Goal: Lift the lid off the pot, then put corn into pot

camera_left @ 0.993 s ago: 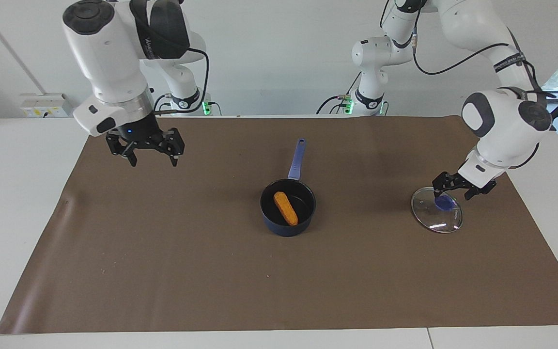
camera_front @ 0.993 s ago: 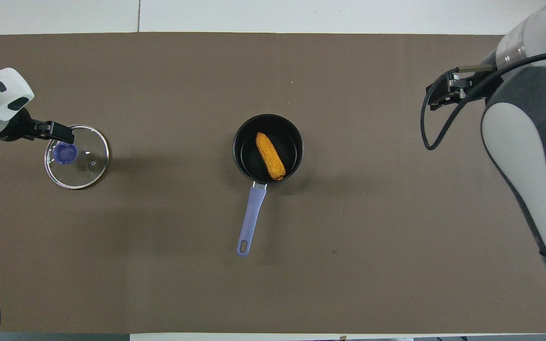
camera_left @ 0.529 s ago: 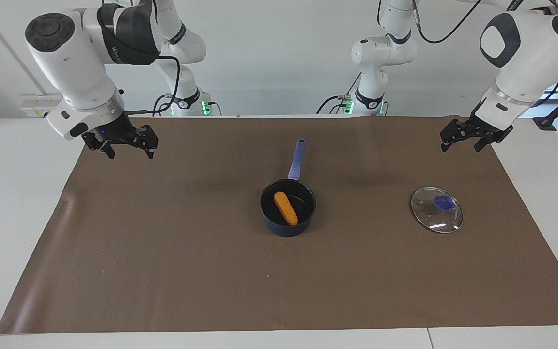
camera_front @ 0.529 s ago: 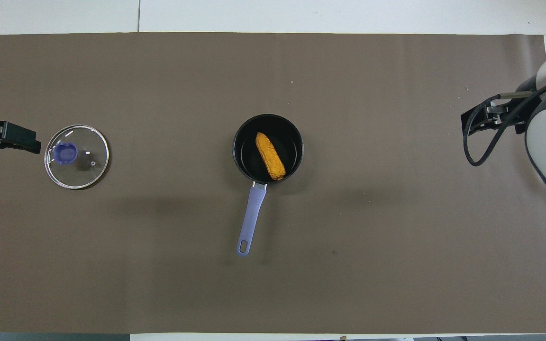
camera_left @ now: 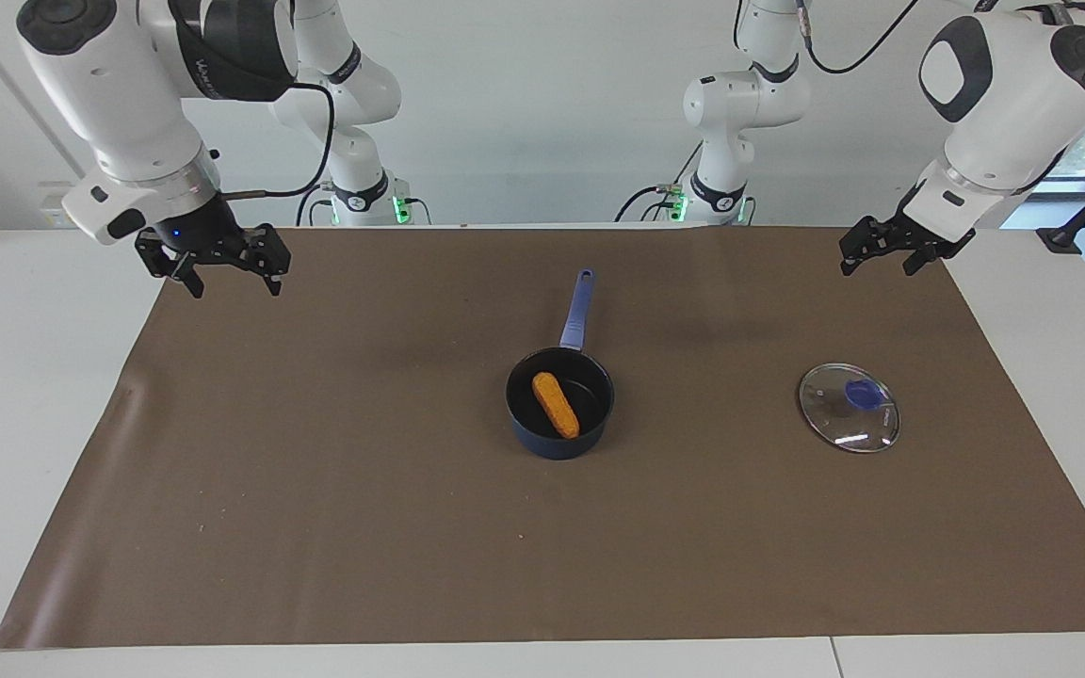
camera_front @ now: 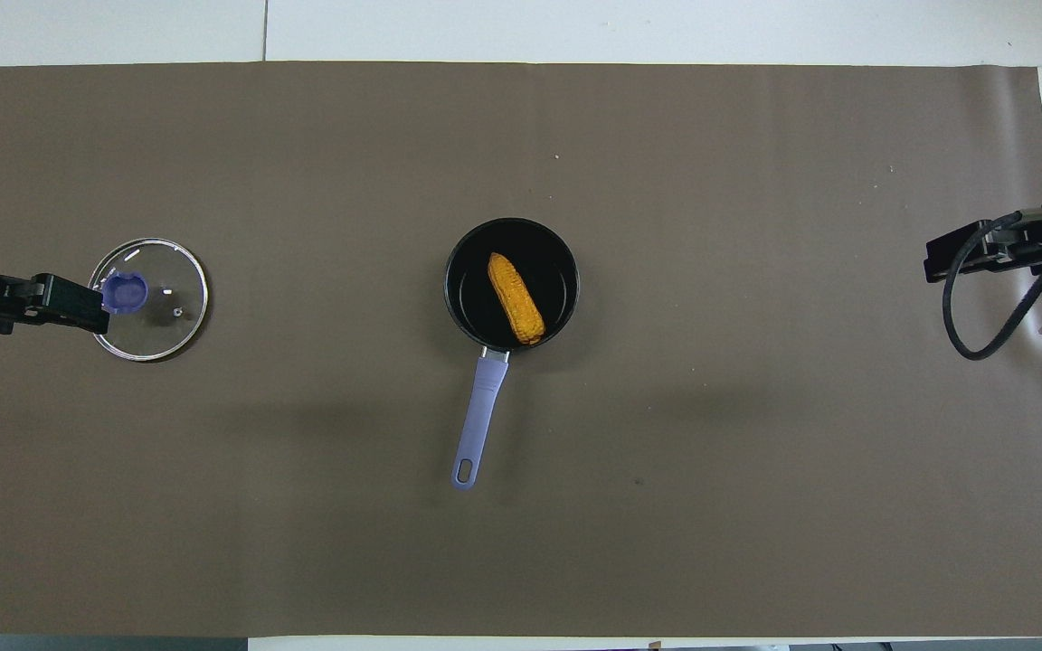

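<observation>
The dark blue pot [camera_left: 557, 445] stands in the middle of the mat, its light blue handle [camera_left: 577, 311] pointing toward the robots. It also shows in the overhead view [camera_front: 465, 312]. The yellow-orange corn [camera_left: 556, 405] lies inside the pot [camera_front: 516, 297]. The glass lid [camera_left: 842, 426] [camera_front: 166, 312] with its blue knob lies flat on the mat toward the left arm's end, apart from the pot. My left gripper [camera_left: 877, 262] is open and empty, raised over the mat's edge by the lid [camera_front: 64, 303]. My right gripper [camera_left: 234, 281] is open and empty, raised over the mat's corner at the right arm's end [camera_front: 964, 258].
A brown mat [camera_left: 364, 490] covers most of the white table [camera_left: 24, 395]. Black cables hang from both arms. Nothing else lies on the mat.
The left gripper has risen away from the lid's knob. The right gripper has drawn back toward its end of the table. Pot, corn and lid stay put.
</observation>
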`<state>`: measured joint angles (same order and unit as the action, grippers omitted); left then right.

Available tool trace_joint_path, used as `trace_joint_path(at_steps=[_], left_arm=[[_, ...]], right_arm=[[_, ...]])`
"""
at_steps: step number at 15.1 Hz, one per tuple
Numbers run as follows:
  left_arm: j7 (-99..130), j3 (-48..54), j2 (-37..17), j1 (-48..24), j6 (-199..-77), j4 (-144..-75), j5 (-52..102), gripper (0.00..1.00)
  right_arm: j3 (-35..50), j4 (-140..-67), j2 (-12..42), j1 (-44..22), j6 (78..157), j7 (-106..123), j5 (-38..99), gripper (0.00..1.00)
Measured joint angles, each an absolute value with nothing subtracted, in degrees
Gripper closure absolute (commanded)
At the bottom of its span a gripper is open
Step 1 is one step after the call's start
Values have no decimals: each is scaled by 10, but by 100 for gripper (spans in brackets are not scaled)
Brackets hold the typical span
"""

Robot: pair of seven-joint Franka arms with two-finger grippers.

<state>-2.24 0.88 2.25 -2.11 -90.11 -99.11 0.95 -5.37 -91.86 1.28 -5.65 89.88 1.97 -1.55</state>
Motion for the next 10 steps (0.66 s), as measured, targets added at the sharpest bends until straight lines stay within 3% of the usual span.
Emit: trace_joint_path(at_steps=[10], left_arm=[[-19,4,30,-26,-890,-978,10,0]], right_arm=[[-67,-967,-7,-57,904,20,-15,0]])
